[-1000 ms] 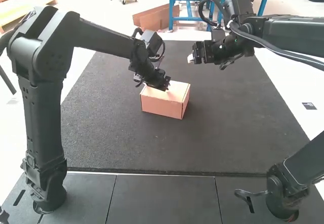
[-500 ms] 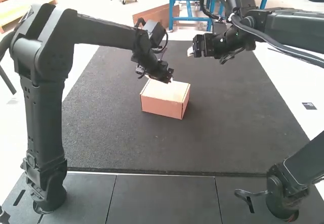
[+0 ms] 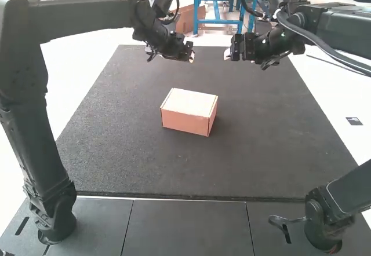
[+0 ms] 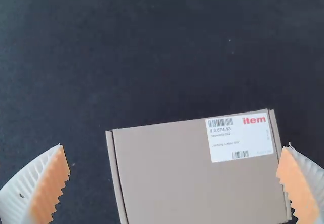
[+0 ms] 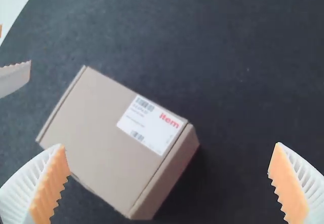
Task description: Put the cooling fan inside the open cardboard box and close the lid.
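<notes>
The brown cardboard box (image 3: pixel 189 112) sits in the middle of the black mat with its lid shut flat, and whatever is inside is hidden. A white label (image 4: pixel 237 139) is on the lid. My left gripper (image 3: pixel 174 52) hangs high over the far part of the mat, behind the box, open and holding nothing. In the left wrist view the box (image 4: pixel 192 178) lies well below its ribbed fingers (image 4: pixel 46 186). My right gripper (image 3: pixel 235 50) hovers at about the same height to the right, open and holding nothing. The box (image 5: pixel 109 143) lies beneath it.
The black mat (image 3: pixel 266 140) covers the table around the box. A ribbed white finger of the left gripper (image 5: pixel 12 76) pokes into the right wrist view. The mat's far edge lies just behind both grippers.
My left gripper has lifted off the box's far top edge and risen up and back. The right gripper has drifted slightly up and right. The box has stayed put.
</notes>
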{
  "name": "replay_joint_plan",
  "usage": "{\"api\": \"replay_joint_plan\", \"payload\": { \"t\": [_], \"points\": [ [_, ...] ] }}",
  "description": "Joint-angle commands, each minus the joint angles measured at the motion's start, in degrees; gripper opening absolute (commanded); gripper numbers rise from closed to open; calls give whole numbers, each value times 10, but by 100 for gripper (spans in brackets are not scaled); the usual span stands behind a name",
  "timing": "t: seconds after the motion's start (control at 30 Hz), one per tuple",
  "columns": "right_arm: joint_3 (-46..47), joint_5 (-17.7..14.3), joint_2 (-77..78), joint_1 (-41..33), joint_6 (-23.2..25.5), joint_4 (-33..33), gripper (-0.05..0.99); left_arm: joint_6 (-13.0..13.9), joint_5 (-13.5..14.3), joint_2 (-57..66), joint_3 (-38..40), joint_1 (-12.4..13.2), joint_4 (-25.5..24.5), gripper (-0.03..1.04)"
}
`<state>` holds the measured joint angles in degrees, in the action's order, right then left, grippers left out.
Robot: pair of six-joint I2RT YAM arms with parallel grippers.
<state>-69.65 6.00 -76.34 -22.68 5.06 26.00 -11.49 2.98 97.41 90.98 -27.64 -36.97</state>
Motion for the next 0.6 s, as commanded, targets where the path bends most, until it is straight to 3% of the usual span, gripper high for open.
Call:
{"api": "replay_joint_plan", "payload": {
  "t": [0.0, 0.33, 0.57],
  "points": [
    [11, -10, 53, 23, -11, -6, 91, -6, -4, -51, -35, 24, 14, 97],
    [86, -9, 147, 69, -36, -25, 90, -6, -4, -180, -198, 86, 110, 97],
    [140, -18, 212, 95, -36, -54, 90, -6, -5, -307, -351, 124, 265, 97]
  ]
}}
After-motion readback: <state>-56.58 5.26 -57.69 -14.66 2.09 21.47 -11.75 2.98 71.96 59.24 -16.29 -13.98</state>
